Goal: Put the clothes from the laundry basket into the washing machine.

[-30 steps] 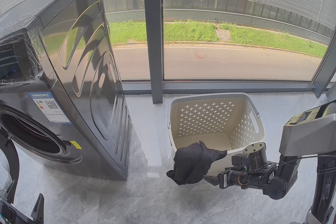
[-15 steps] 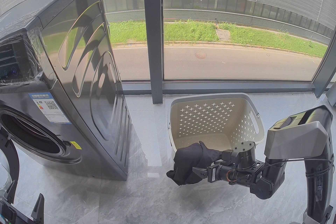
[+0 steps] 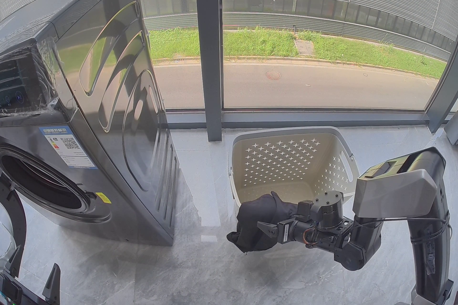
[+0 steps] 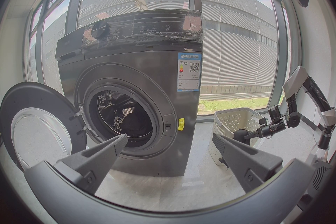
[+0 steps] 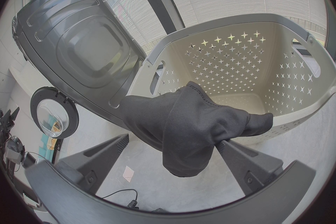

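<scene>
Far left, low in front of the washing machine (image 3: 95, 106): left gripper (image 4: 169, 135), fingers spread wide, nothing between. Round door (image 4: 35, 123) of the machine swung open, dark drum (image 4: 120, 118) visible inside. Further right, on the floor near the window: black cloth (image 3: 260, 220) draped over the near rim of the laundry basket (image 3: 291, 158), most of it hanging outside. Right gripper (image 5: 172, 140) at the cloth, fingers apart, one on each side of it, not closed. Rest of basket interior pale, w/ star-shaped holes.
</scene>
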